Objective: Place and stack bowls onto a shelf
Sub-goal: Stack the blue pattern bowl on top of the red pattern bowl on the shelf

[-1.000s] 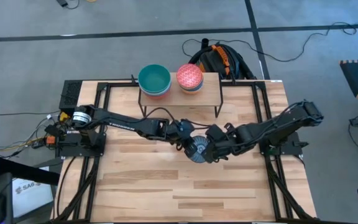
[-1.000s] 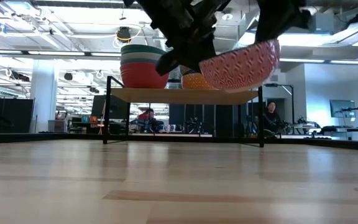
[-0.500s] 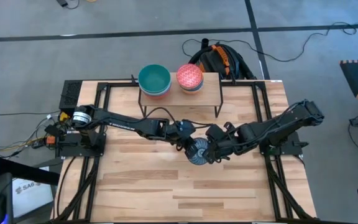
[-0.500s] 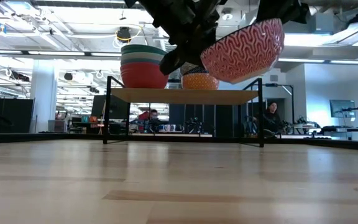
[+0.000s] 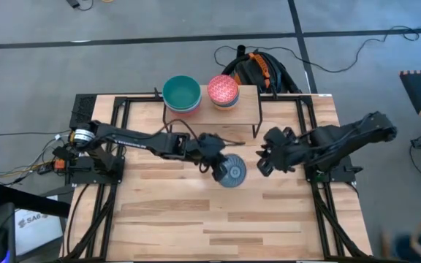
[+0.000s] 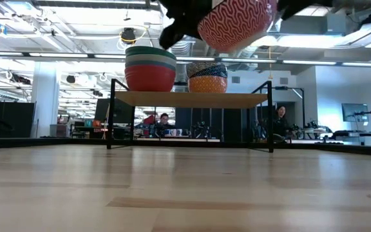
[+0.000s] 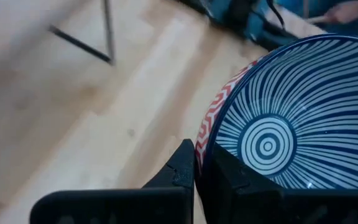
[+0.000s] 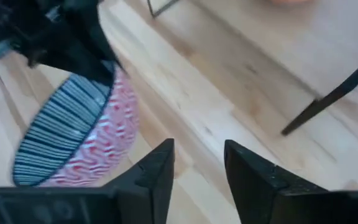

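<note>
A bowl (image 5: pixel 232 172), blue-and-white striped inside and red-and-white wavy outside (image 6: pixel 236 22), hangs high above the table's middle with my left gripper (image 5: pixel 215 164) shut on it. My right gripper (image 5: pixel 262 162) stands open to the bowl's right, apart from it, and in its own wrist view (image 8: pixel 197 171) there is nothing between the fingers. The shelf (image 5: pixel 248 109) stands at the far middle. It carries a stack topped by a teal bowl (image 5: pixel 181 92) and a stack topped by a pink-red patterned bowl (image 5: pixel 223 90). My left gripper pinches the bowl's rim (image 7: pixel 204 144) on the side toward the table's left, one finger inside the bowl and one outside. The fingers come at a downward slant from the left. The bowl hangs clear of the table, mouth up and a little tilted.
Black frame rails (image 5: pixel 314 131) run along both sides of the table. A black-and-orange bundle (image 5: pixel 258 69) lies beyond the far edge behind the shelf. The shelf's thin black legs (image 6: pixel 111 116) stand on the table. People (image 6: pixel 279 116) sit in the room beyond.
My right gripper has opened, let go of the patterned bowl and drawn back toward the table's right edge. My left gripper keeps the bowl by its rim and has raised it higher, a little toward the shelf.
</note>
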`<action>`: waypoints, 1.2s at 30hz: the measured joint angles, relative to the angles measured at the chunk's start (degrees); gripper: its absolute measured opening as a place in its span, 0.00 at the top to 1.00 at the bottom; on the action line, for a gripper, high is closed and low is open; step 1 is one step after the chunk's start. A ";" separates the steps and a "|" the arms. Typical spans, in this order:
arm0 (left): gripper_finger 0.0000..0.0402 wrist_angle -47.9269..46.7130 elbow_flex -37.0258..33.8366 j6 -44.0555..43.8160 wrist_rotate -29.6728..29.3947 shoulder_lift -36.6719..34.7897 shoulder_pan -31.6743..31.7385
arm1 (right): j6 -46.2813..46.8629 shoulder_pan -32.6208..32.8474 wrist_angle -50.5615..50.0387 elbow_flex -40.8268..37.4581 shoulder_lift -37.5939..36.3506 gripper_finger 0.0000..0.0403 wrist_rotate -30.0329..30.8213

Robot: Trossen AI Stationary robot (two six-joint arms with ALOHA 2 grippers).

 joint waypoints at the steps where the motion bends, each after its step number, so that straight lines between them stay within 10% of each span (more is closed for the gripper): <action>1: 1.00 -0.96 0.88 0.57 -0.77 -0.35 0.24 | -0.03 -0.05 0.02 0.02 -0.74 0.58 0.71; 21: 1.00 -13.41 18.08 12.83 -1.45 -0.37 11.08 | -1.31 -0.64 0.81 0.05 -7.53 0.56 -0.73; 36: 1.00 -1.81 20.91 12.84 7.52 0.85 29.35 | -10.78 -6.46 2.38 0.04 -9.67 0.56 -5.28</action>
